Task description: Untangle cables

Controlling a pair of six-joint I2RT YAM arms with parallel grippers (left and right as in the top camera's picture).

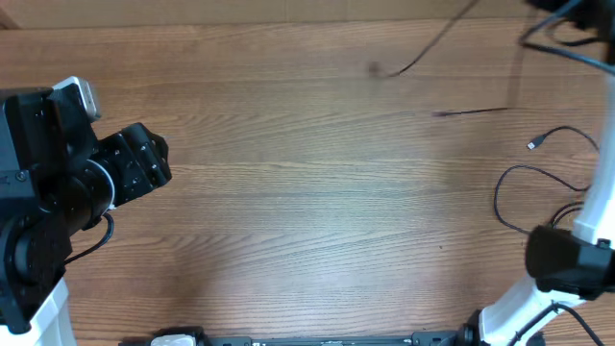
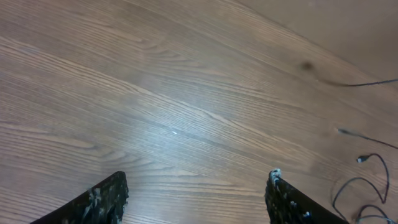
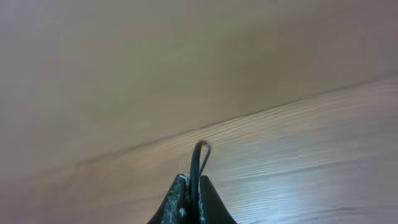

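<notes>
Wood-grain tabletop [image 1: 288, 192], bare on the left and through the middle. Far left: left gripper [image 1: 154, 159] hanging over the boards, fingers [image 2: 102, 199] well apart, nothing between them. Moving right: cables [image 1: 538, 178] strewn along the right side, one loose loop near the right arm's base, a silvery plug [image 1: 531, 144] just above it, one line running up toward the far right corner, another streak too blurred to read. Right gripper [image 3: 189, 196] pinched tight on a thin black strand [image 3: 199, 155], folded into a small loop above the jaws. Best play from here, by the look of it: draw that strand away slowly, tension low, watching for the loop to slide free rather than cinch. Bring the open left gripper across to pin the loop by the plug, then ease the two apart. Likely risk: a snagging plug dragging the whole bundle along.
</notes>
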